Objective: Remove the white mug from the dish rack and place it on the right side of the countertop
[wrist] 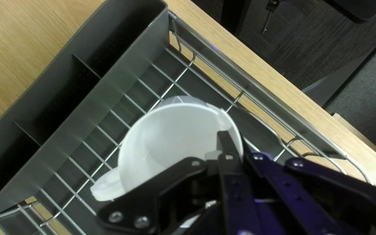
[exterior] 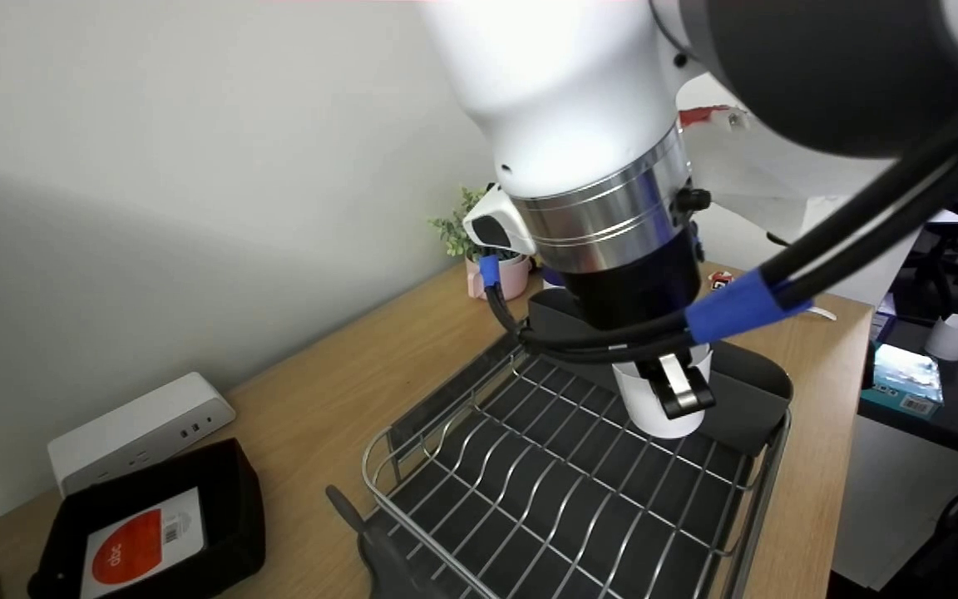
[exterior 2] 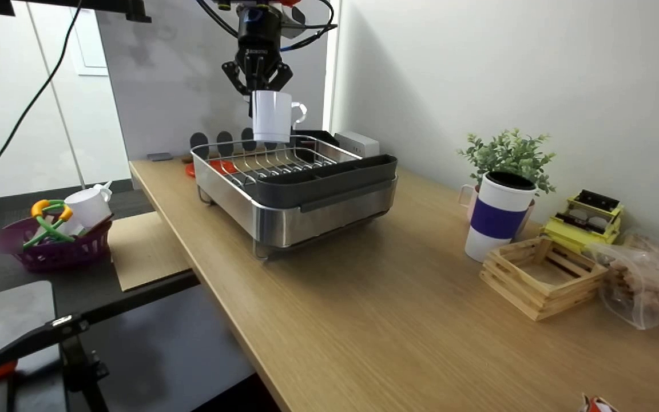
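The white mug [exterior 2: 271, 117] hangs upright above the dish rack [exterior 2: 329, 229], its handle to one side. My gripper [wrist: 237, 147] is shut on the mug's wall, one finger inside the cup and the other outside, as the wrist view shows. Looking down there, the mug's inside [wrist: 175, 137] appears empty, and the rack's wire grid [wrist: 93, 153] lies below it. In an exterior view the arm and cables cover part of the mug [exterior: 654, 408]. The wood-grain countertop [exterior 2: 398, 320] extends from under the rack.
A grey cutlery holder [exterior 2: 329, 180] lines one rack side. Along the wall stand a tumbler [exterior 2: 498, 217], a potted plant [exterior 2: 507, 149], a wooden crate [exterior 2: 544, 280] and a plastic bag [exterior 2: 647, 280]. A black tray [exterior: 234, 507] sits beside the rack. The countertop edge [exterior 2: 215, 286] drops away.
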`<state>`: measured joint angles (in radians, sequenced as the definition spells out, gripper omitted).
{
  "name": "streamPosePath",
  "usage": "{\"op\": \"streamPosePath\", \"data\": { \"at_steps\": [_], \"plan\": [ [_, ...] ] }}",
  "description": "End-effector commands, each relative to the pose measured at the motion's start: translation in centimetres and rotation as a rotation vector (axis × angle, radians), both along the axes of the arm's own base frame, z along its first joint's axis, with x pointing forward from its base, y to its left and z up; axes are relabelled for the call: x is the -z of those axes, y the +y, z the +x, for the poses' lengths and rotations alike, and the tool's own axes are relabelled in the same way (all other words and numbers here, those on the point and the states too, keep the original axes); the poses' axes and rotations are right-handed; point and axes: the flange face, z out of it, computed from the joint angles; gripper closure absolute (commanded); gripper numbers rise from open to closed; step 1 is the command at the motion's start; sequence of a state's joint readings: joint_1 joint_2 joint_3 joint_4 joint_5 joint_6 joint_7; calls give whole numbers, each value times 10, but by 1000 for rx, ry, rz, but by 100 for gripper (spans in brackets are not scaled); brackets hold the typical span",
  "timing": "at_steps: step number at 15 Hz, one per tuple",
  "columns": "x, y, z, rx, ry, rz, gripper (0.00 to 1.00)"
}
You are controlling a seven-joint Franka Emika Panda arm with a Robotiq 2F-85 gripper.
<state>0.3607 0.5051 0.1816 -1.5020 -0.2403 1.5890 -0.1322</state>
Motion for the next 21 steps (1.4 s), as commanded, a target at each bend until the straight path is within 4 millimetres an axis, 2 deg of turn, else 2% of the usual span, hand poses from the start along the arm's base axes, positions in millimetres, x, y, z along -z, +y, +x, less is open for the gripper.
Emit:
{"op": "streamPosePath", "data": {
  "at_steps": [1, 5, 10, 16, 21],
  "plan": [
    [0, 0, 3, 2, 5, -1, 99],
    [-9, 2, 0, 1, -18, 3, 99],
    [-37, 1, -9, 6, -75, 12, 99],
    [-98, -13, -14, 51, -193, 36, 99],
    [-150, -47, -6, 141, -322, 134, 99]
  ]
}}
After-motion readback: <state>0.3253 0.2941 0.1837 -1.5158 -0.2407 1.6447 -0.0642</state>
